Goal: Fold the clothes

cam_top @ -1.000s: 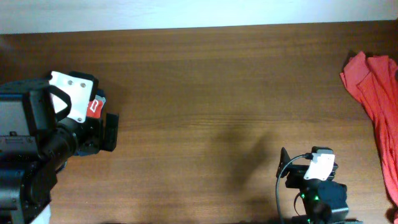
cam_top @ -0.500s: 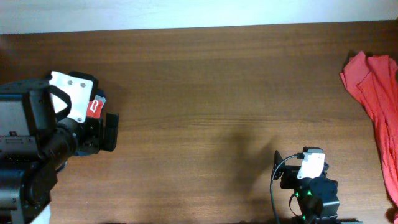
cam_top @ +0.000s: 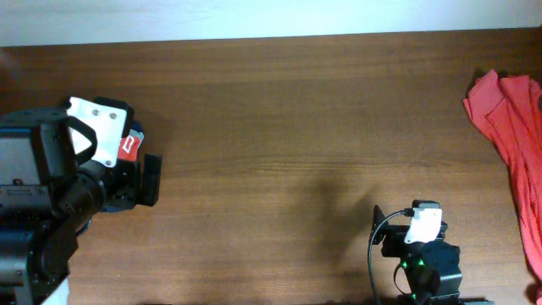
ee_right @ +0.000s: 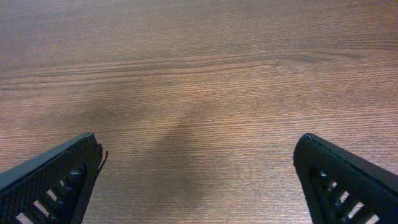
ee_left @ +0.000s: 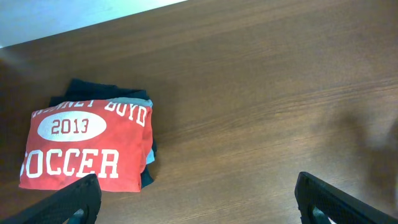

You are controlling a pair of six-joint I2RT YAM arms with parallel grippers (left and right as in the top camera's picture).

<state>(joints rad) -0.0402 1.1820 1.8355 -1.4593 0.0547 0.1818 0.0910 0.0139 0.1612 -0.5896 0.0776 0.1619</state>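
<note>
**Both claws empty, one red shirt left to fold**

The right claw (ee_right: 198, 140) is spread wide with nothing between its fingers, hanging over bare tabletop (ee_right: 199, 56) near the front edge. The left claw (ee_left: 198, 180) is likewise spread and empty. Ahead of it and off to one side lies a folded red shirt (ee_left: 84, 146), print up. It rests on a stack of a navy garment (ee_left: 93, 86) and a pale grey garment (ee_left: 148, 149).

Well apart, at the far right edge of the tabletop, a loose red shirt (cam_top: 512, 127) lies crumpled and partly out of the overhead view. That one looks like the next job. It should be light, soft and limp, so it will likely sag and bunch when lifted, though it is unlikely to slip. Best to pinch a single layer at a hem or shoulder seam, near a corner, then drag it flat toward the middle before folding
</note>
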